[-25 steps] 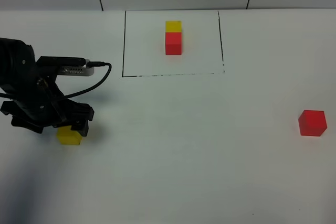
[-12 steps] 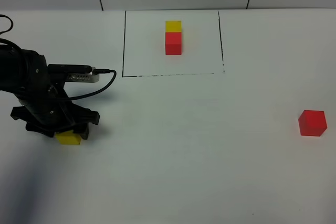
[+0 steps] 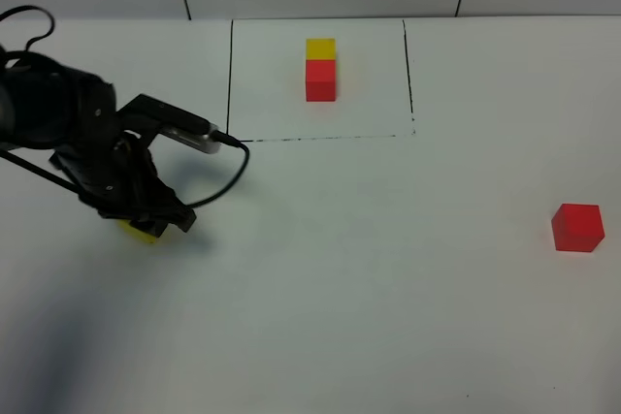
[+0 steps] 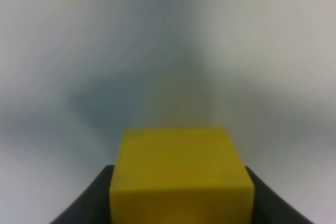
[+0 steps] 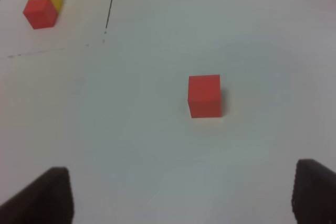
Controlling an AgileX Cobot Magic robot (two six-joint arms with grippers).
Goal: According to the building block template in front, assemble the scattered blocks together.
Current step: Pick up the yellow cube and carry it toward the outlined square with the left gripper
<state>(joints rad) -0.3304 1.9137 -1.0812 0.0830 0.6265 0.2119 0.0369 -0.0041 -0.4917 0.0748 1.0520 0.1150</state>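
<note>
The small matte yellow cube (image 4: pixel 178 166) sits clamped between the left pincer's (image 3: pixel 147 222) dark fingers; the right pincer (image 5: pixel 184 198) gapes wide, the matte red cube (image 5: pixel 205 95) lying apart ahead.

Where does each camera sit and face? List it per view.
Exterior high: mounted high, looking down on the table; left arm shows, left gripper holding the yellow cube.
Left wrist: on the left arm, looking along dark fingers clamping that cube.
Right wrist: on the right arm, looking down at the loose red cube and template; right gripper open.
Shared: exterior and right wrist both show that red cube and template.
</note>
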